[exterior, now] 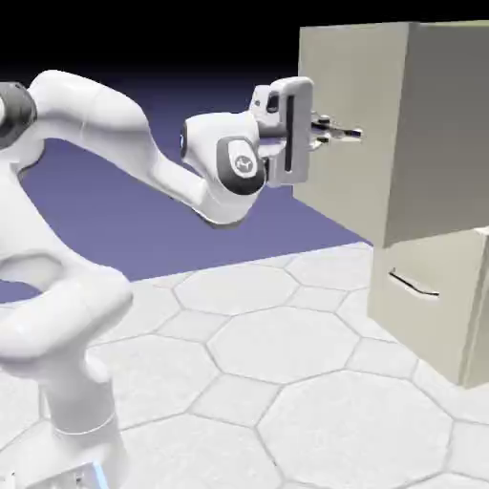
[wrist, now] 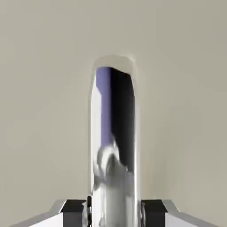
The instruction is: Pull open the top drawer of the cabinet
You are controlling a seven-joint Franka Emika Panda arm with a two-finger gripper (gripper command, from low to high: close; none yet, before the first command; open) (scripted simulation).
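Note:
The cream-beige cabinet (exterior: 478, 325) stands at the exterior view's right. Its top drawer (exterior: 363, 181) juts out toward the arm, well past the lower drawer front (exterior: 420, 315). My gripper (exterior: 334, 132) is level at the top drawer's straight bar handle (exterior: 351, 134), one finger on each side. In the hand view the silver-and-dark handle (wrist: 113, 133) runs up between my fingertips (wrist: 153, 208). No gap shows beside it, so the jaws are closed on the handle. The drawer front (wrist: 44, 88) fills the rest of that view.
The lower drawer carries a thin curved handle (exterior: 413, 284) and sits shut. The white arm (exterior: 115, 124) arches in from the exterior view's left over the hexagon-patterned floor (exterior: 277, 344).

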